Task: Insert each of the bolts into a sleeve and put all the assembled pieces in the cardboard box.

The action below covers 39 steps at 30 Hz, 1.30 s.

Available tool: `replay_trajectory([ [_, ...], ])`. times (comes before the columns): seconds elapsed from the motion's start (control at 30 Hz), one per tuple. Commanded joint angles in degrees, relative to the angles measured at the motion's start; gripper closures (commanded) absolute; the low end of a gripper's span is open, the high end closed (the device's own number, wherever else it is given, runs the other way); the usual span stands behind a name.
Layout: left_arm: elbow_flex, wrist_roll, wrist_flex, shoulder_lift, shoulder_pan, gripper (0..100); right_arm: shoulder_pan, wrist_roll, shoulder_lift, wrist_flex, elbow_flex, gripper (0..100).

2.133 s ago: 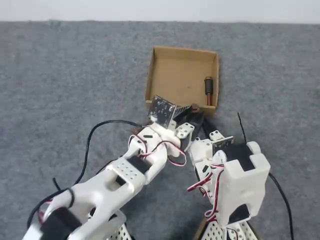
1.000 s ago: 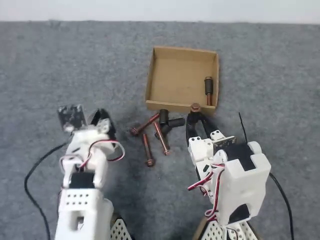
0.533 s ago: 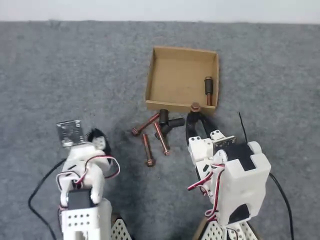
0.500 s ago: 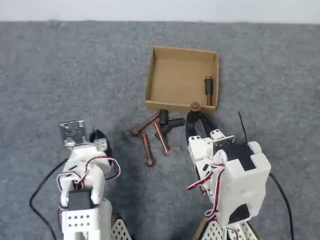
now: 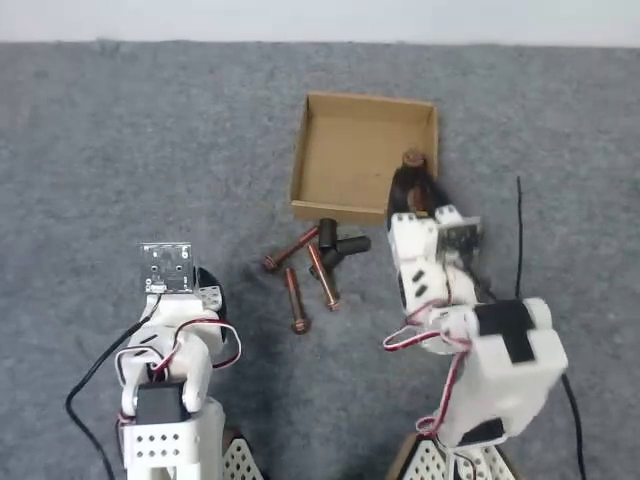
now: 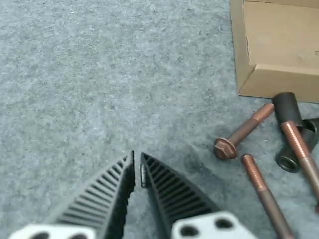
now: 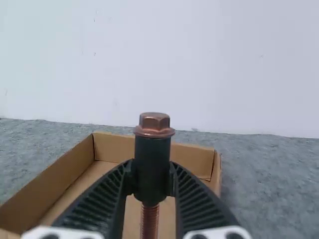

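Right gripper (image 7: pixel 151 174) fingers: pinching sleeved bolt (image 7: pixel 152 149) upright, hex head on top.
Sleeved bolt position: above cardboard box (image 5: pixel 300 160), toward its 4 o'clock corner.
Left gripper (image 6: pixel 137 167) fingers: pressed together, empty, above carpet (image 6: pixel 99 74).
Loose bolts (image 5: pixel 293 300), sleeves (image 5: pixel 328 232): on carpet, 6 o'clock of cardboard box.

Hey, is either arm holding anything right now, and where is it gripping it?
The right gripper holds a bolt fitted in a black sleeve, pinched at the sleeve's middle, head up. The left gripper holds nothing.
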Motion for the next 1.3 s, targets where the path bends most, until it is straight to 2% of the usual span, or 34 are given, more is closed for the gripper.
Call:
replay_trajectory([
  [0.0,-1.01,-0.44,0.18,-1.41,0.18,98,0.66,-0.26,-13.23,16.75,-7.65,99.2],
  [0.23,-1.01,-1.14,0.35,-1.41,2.29,98,1.27,-0.26,-24.66,64.31,-26.02,99.2],
  [0.37,-1.01,-1.14,0.35,-1.41,2.37,98,1.1,-0.26,-21.58,81.8,-40.18,99.2],
  [0.8,-1.01,-1.14,0.35,-1.41,2.46,98,1.01,-0.44,8.48,116.09,-79.56,99.1],
  [1.1,-1.01,-1.14,0.35,-1.41,2.46,98,1.01,-0.35,24.66,131.38,-98.46,98.7],
  [1.27,-1.01,-1.14,0.35,-1.41,2.46,98,1.36,-0.26,29.32,136.57,-104.18,87.0],
])
